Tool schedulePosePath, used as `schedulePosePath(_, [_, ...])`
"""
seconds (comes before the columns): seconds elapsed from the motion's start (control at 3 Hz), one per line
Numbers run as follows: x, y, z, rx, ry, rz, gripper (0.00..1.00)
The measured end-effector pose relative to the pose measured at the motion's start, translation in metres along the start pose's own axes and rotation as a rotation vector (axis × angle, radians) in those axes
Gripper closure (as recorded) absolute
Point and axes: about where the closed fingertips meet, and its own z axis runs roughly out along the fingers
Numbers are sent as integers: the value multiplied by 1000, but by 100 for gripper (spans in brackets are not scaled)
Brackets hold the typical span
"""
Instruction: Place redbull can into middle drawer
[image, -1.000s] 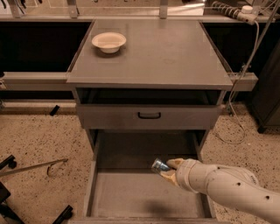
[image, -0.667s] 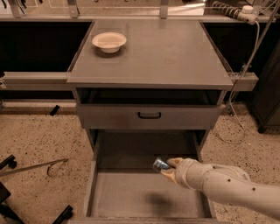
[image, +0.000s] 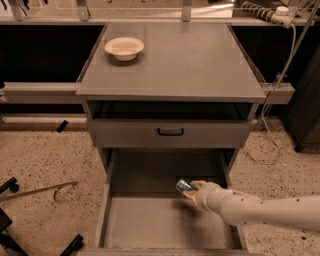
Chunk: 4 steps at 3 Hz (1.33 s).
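Gray metal forms the cabinet top (image: 190, 65), where a cream shallow bowl (image: 124, 48) stands near the back left corner, apparently with nothing in it. Under the top is a dark open gap, and below that a closed drawer front (image: 125, 134) with a small black handle (image: 170, 132). On the speckled floor (image: 45, 155) to the left lie a thin metal rod (image: 35, 191) and parts of a black wheeled base (image: 7, 186). On the right a pale cable (image: 272, 125) hangs down beside the cabinet and loops onto the floor. None of these lie between the arm and the drawer opening. The white arm (image: 265, 210), dotted with small black marks, comes in from the lower right and crosses over the drawer's right wall, reaching leftward and slightly up. At its tip the gripper (image: 189, 190) sits inside the drawer's opening, toward the back right, with its fingers clamped on the redbull can (image: 183, 186). The can is tilted, its shiny end facing up and to the left, and it hangs just under the closed drawer front, above the drawer's floor. The middle drawer (image: 145, 225) is pulled fully out, and its flat floor shows only a shadow beneath the gripper.
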Motion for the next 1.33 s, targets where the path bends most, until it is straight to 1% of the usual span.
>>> schedulePosePath(0.33, [25,16,31,2,-51,76,100])
schedulePosePath(0.67, [30,20,25,-11,-105,136,100])
schedulePosePath(1.0, [35,22,43,-22,-90,129,100])
schedulePosePath(1.33, [34,23,44,-23,-90,128,100])
